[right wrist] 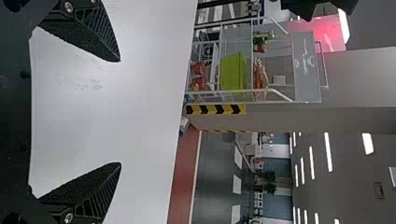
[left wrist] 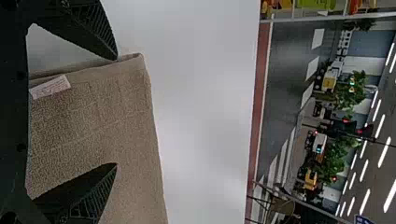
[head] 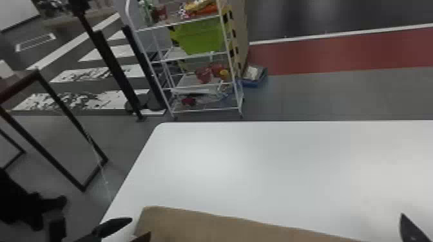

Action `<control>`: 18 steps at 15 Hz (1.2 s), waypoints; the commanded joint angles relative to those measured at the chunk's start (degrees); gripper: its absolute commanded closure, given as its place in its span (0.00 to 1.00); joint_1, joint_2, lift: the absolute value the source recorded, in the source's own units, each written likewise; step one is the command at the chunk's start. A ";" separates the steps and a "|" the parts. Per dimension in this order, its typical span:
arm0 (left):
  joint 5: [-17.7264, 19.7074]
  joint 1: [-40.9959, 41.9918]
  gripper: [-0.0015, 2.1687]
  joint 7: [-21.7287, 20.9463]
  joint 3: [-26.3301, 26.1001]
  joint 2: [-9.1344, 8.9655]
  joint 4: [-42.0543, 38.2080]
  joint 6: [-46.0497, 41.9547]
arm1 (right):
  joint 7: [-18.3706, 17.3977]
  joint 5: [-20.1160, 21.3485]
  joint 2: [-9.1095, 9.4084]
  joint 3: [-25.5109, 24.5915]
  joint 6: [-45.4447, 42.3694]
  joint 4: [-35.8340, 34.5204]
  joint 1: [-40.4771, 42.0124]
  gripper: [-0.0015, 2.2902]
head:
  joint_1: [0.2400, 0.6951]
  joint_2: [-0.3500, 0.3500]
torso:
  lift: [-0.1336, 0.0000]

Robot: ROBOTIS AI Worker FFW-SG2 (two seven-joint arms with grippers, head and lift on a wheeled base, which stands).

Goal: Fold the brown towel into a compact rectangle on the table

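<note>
The brown towel (head: pixel 206 225) lies flat along the near edge of the white table, its far left corner showing. At that corner my left gripper (head: pixel 137 229) stands open. In the left wrist view the towel (left wrist: pixel 116 112) has a pale label near its hemmed edge; my left gripper (left wrist: pixel 116 112) has spread fingers, one tip by the hem close to the corner and the other over the cloth. Near the table's right side is my right gripper (head: pixel 407 225). Seen from its own wrist, the right gripper (right wrist: pixel 120 112) is open above bare tabletop, holding nothing.
The white table (head: pixel 257 161) extends beyond the towel to its far edge. Past it stands a white wire shelf (head: pixel 198 58) with a green bin (head: pixel 201 37). A dark-framed table (head: pixel 38 74) is on the floor at the left.
</note>
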 commanded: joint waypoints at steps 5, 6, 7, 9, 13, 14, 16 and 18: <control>-5.50 -1.23 0.03 -0.17 0.00 -0.15 -0.93 4.77 | 0.03 -0.09 0.14 0.00 0.00 0.65 -0.27 0.04 | 1.00 1.00 | 0.09; -5.59 -1.50 0.03 -0.35 0.08 -0.15 -0.93 6.53 | 0.03 -0.09 0.14 0.00 0.00 0.83 -0.36 0.04 | 1.00 1.00 | 0.09; -5.76 -1.85 0.04 -0.79 0.26 -0.15 -1.02 7.94 | 0.03 -0.09 0.14 0.00 0.00 0.92 -0.45 0.04 | 1.00 1.00 | 0.09; -6.99 -2.11 0.04 -1.05 0.00 -0.15 -1.54 11.63 | 0.03 -0.09 0.14 -0.09 0.00 1.00 -0.54 0.04 | 1.00 1.00 | 0.09; -8.75 -2.99 0.04 -1.31 -0.27 -0.15 -1.46 15.85 | 0.03 -0.09 0.14 -0.18 0.00 1.27 -0.80 0.04 | 1.00 1.00 | 0.09; -8.93 -2.99 0.05 -1.40 -0.35 -0.15 -1.46 16.20 | 0.03 -0.09 0.14 -0.18 0.00 1.44 -0.80 0.04 | 1.00 1.00 | 0.09; -9.90 -3.34 0.10 -2.28 -0.35 -0.15 -1.46 17.78 | 0.03 -0.09 0.14 -0.18 0.00 1.62 -0.98 0.04 | 1.00 1.00 | 0.09; -9.98 -3.69 0.17 -3.51 -0.35 -0.15 -1.46 18.84 | 0.03 -0.18 0.14 -0.26 0.00 1.71 -1.06 0.04 | 1.00 1.00 | 0.09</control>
